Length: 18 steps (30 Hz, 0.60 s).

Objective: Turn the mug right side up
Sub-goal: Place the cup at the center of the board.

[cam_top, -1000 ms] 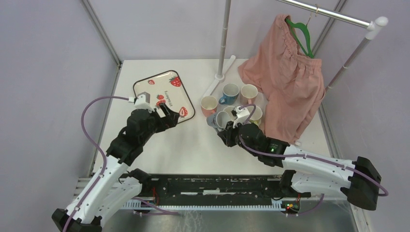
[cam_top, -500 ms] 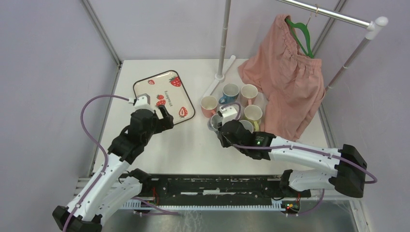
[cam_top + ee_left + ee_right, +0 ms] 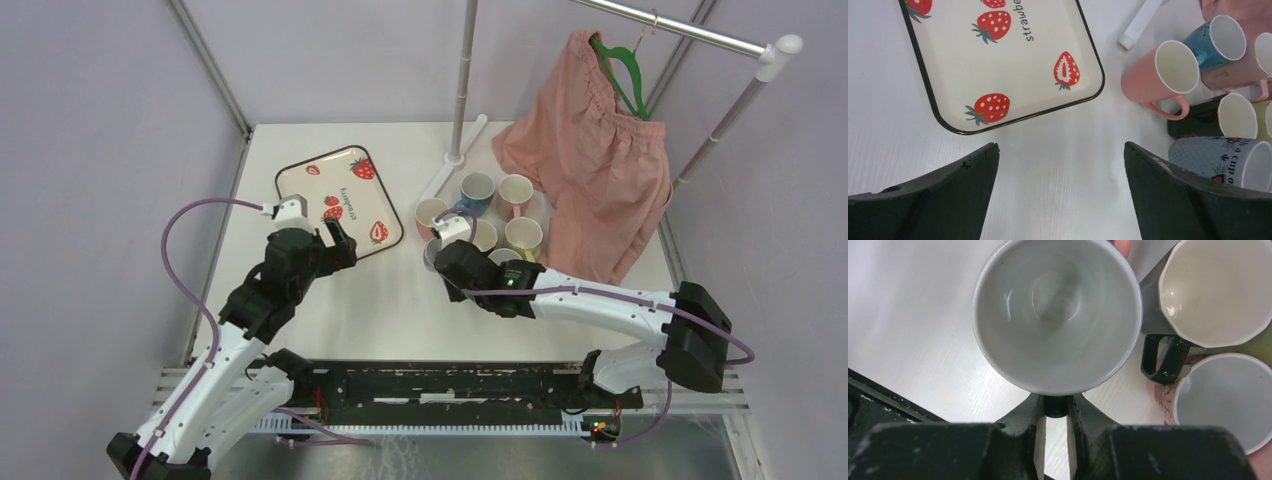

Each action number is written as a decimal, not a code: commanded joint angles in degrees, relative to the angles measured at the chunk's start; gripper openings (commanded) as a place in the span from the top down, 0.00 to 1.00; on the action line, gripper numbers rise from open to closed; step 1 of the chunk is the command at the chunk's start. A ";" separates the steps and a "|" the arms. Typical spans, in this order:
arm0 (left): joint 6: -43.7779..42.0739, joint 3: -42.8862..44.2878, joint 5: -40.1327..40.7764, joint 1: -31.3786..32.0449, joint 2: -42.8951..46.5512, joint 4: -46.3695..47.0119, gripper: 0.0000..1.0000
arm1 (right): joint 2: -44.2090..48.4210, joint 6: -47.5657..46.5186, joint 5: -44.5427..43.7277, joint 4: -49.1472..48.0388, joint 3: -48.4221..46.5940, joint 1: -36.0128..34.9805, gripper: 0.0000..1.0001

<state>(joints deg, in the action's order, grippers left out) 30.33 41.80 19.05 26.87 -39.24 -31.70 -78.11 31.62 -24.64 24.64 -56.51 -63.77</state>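
While in right gripper (image 3: 1054,410), mug (image 3: 1055,315) grey; interior glossy, pale.

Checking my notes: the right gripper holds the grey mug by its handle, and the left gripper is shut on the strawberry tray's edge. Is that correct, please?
Not quite: the left gripper is open, holding nothing; the left wrist view shows its jaws wide apart, short of the strawberry tray. The right gripper does hold the grey mug by its handle.
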 commanded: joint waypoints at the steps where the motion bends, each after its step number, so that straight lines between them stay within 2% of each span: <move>1: -1.50 -0.66 0.26 0.20 0.31 -0.03 0.00 | -1.58 -1.03 -1.59 2.03 -3.84 -0.35 1.00; 10: -1.15 -0.98 -0.20 0.29 1.08 -0.03 0.00 | -6.49 -3.85 -0.13 6.18 -8.01 0.06 1.00; 18: -1.15 -1.00 -0.20 0.37 0.71 -0.05 0.00 | -8.17 -5.38 2.55 6.53 -8.09 1.63 1.00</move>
<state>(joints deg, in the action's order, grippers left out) 30.33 40.86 18.96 26.87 -38.74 -31.81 -86.06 27.77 -22.31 31.24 -61.91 -63.11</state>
